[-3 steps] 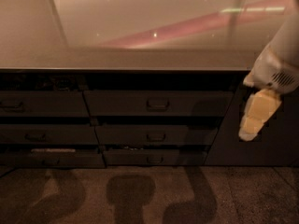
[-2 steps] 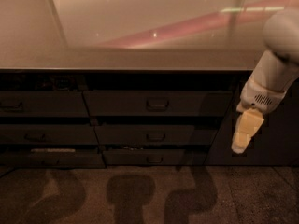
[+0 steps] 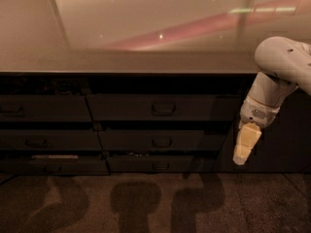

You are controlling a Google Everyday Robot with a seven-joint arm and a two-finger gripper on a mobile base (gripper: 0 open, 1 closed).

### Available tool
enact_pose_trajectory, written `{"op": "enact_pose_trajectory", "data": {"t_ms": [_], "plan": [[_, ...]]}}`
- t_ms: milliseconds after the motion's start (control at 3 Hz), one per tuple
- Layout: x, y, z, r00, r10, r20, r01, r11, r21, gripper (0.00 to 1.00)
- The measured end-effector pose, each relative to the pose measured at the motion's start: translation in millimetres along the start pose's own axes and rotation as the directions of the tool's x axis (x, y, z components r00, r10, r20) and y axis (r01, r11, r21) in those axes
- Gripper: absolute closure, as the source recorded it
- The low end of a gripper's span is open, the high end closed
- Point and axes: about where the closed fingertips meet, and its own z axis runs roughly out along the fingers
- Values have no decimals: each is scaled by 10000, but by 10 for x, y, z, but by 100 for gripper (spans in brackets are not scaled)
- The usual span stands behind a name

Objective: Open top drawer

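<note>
Camera view, nearest first: the gripper (image 3: 241,155) hangs tip-down above the floor (image 3: 272,203), and whether it is open or closed cannot be told. Left of it, slightly higher and farther back, the top drawer (image 3: 129,108) sits shut under the countertop (image 3: 146,62), its loop handle (image 3: 164,108) untouched. The approach seems to be in hand. Next the gripper should travel left and up, take that handle, then pull outward.

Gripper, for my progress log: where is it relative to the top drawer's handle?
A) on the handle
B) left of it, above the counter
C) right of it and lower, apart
C: the gripper hangs right of and below the handle of the top drawer, clear of it.
</note>
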Motion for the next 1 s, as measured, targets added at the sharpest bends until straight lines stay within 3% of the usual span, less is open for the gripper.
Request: {"op": "enact_pose_trajectory", "data": {"t_ms": [333,667,1000], "plan": [[41,131,-105,9998,-187,8,184,9906,1353,0],[81,310,38,9987,-440,-256,486,9735,2235,0],[179,614,39,9920,-1136,-560,1263,9177,3767,0]]}}
